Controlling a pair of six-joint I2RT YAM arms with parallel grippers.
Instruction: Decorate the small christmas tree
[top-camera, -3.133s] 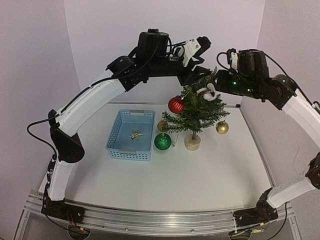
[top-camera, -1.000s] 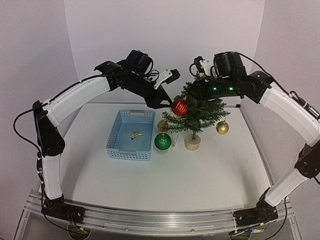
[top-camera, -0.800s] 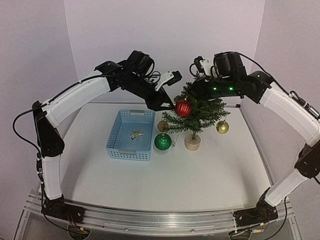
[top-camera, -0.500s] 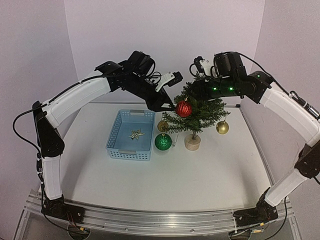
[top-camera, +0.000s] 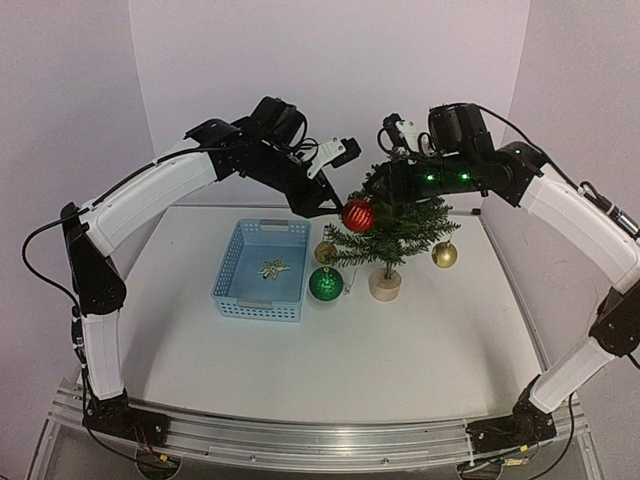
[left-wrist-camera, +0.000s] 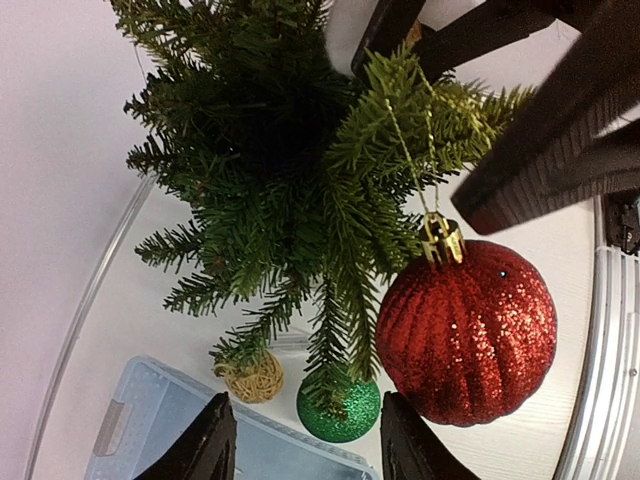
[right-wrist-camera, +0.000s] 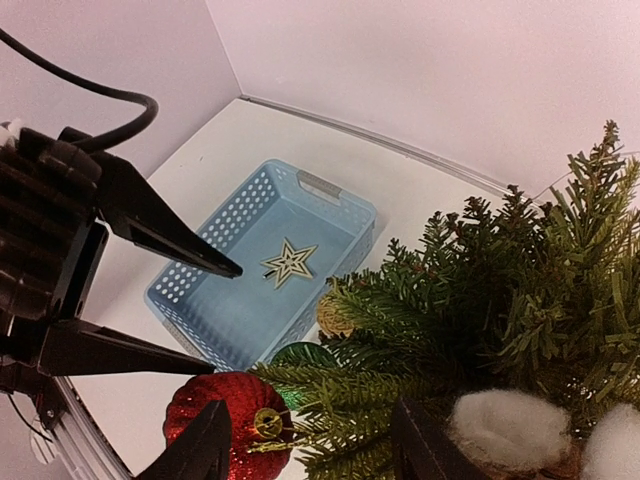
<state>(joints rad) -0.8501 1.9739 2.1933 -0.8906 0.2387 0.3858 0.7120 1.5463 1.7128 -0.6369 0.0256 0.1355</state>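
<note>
Both gaping empty, left pincer (left-wrist-camera: 305, 445) and right pincer (right-wrist-camera: 310, 440) hover beside the small christmas tree (left-wrist-camera: 290, 150).

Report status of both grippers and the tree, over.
Left gripper open; right gripper open. Red bauble hangs on the small christmas tree. Nothing blocking seen.

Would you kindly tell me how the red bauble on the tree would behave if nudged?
The red bauble hangs by a thin gold loop, so it would probably swing freely. The branch tips of the small christmas tree around it look bendy and may flex.
</note>
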